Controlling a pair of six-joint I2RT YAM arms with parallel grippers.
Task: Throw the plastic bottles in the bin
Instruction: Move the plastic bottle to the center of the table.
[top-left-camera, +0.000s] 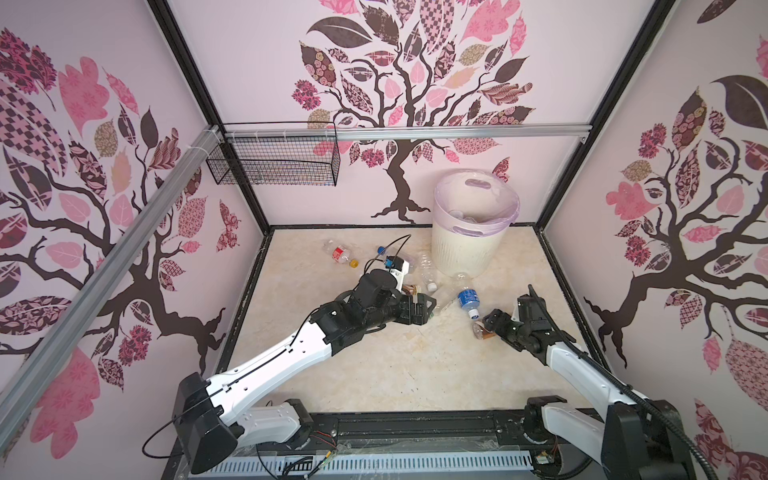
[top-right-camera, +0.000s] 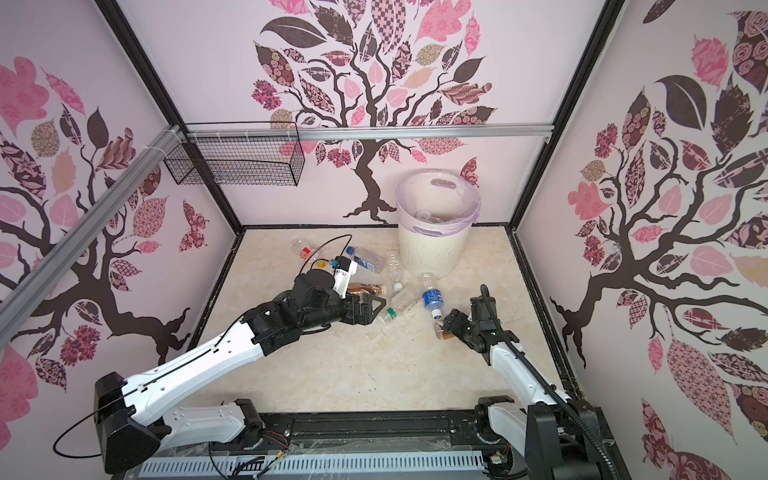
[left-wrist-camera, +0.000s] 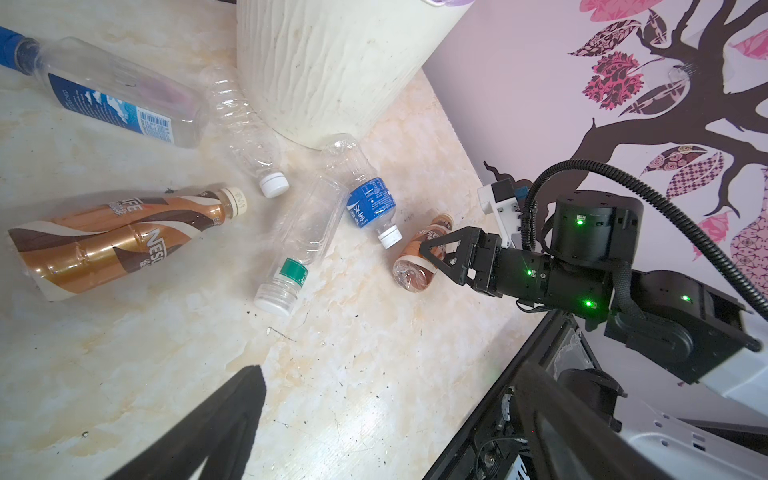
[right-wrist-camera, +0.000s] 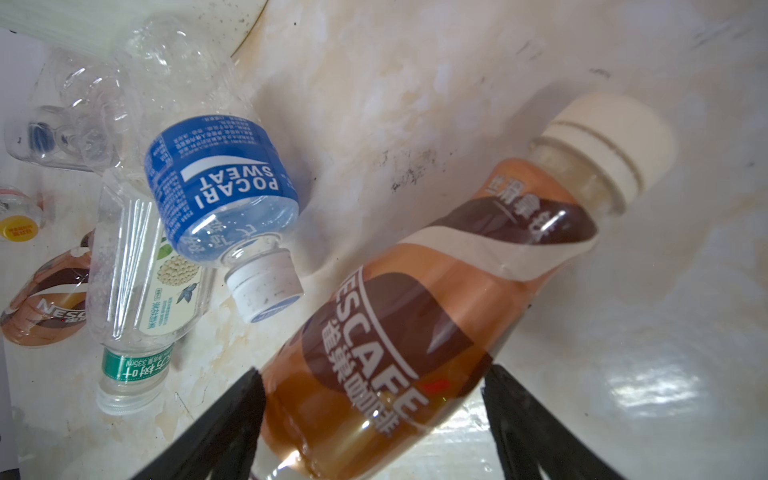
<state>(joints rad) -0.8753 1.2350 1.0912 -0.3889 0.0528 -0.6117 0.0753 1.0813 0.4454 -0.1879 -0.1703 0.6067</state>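
The cream ribbed bin (top-left-camera: 465, 249) with a lilac liner stands at the back of the floor, with some clear bottles inside. Several plastic bottles lie in front of it. Among them are a blue-labelled one (left-wrist-camera: 370, 203), a clear one with a green band (left-wrist-camera: 299, 245) and a large brown-labelled one (left-wrist-camera: 112, 245). A red-labelled bottle with a yellow cap (top-left-camera: 341, 253) lies farther left. My right gripper (right-wrist-camera: 374, 374) is open and straddles a small brown-labelled bottle (right-wrist-camera: 436, 299) lying on the floor. One finger touches it. My left gripper (top-left-camera: 430, 309) is open over bare floor beside the bottles, with nothing between its fingers.
A black wire mesh basket (top-left-camera: 274, 160) hangs on the back-left rail. Patterned walls close in both sides and the back. A black frame (top-left-camera: 415, 428) with both arm bases runs along the front edge. The bin sits close to the bottle pile.
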